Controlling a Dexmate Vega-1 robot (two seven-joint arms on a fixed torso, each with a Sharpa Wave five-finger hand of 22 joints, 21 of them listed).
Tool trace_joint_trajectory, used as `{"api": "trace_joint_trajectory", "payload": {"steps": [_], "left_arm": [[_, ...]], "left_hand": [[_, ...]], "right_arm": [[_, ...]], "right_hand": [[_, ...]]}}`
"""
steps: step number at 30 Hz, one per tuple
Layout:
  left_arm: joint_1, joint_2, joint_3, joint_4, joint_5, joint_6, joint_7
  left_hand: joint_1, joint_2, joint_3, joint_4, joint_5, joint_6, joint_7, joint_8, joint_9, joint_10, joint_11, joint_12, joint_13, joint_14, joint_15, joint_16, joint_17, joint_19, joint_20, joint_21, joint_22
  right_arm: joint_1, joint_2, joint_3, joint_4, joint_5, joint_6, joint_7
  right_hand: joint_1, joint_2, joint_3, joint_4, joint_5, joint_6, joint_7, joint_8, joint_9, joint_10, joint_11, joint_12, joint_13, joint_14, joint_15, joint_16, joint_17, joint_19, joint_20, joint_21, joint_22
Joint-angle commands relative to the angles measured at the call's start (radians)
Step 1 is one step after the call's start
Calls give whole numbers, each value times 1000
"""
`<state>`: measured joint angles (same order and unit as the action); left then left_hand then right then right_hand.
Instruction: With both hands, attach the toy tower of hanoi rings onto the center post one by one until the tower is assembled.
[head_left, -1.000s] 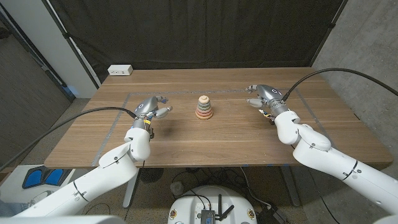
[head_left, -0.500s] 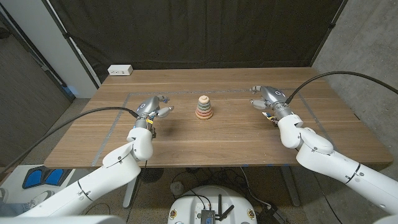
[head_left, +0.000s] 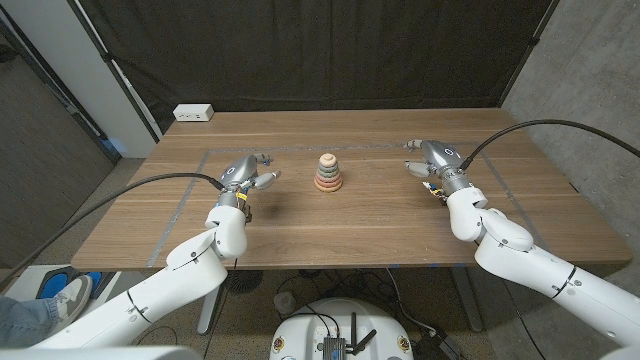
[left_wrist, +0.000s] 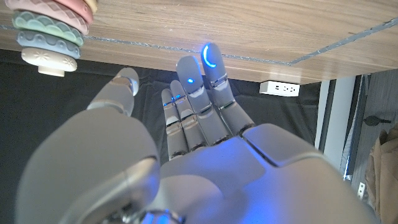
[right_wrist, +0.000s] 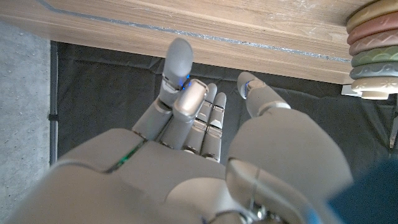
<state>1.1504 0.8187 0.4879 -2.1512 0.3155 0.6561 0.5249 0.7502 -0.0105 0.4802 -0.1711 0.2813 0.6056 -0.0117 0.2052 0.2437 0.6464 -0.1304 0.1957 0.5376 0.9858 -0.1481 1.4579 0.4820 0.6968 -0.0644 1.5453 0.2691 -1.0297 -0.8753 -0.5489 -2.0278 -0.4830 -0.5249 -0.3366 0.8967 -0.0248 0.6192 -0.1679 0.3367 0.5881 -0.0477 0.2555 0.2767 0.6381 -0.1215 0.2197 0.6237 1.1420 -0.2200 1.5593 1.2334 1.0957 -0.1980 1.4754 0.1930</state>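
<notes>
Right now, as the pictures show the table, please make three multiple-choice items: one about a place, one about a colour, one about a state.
1. Where does the ring tower stand?
A. between the two hands
B. at the table's right edge
C. under the left hand

2. What colour is the power strip at the table's far left corner?
A. red
B. white
C. black

3. What does the left hand hold?
A. a ring
B. the post
C. nothing

Key: 1 A, the right hand and left hand flank it; 2 B, it looks white; 3 C, its fingers are empty.
</notes>
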Motion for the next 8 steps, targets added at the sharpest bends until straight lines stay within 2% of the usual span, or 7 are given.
{"api": "trace_joint_trajectory", "payload": {"steps": [1,8], "left_arm": [[20,-11,4,-24,20,46,17],[20,-11,11,-31,27,61,13]], "left_hand": [[-1,-3,2,4,-3,-7,0,5,4,-2,-1,2,0,-5,-71,2,2,0,-143,0,1],[-3,-5,2,5,-4,-10,-2,5,4,-7,-2,1,-1,-6,-71,2,2,-2,-143,0,1]], "right_arm": [[18,5,-4,37,10,44,-6],[15,4,-1,44,13,55,-12]], "right_hand": [[-7,-2,-3,2,2,10,2,6,5,0,5,-4,0,3,5,-2,3,6,-22,0,3],[-11,-3,-5,4,1,6,3,3,6,-1,5,-6,-1,2,4,-3,3,5,-22,0,3]]}}
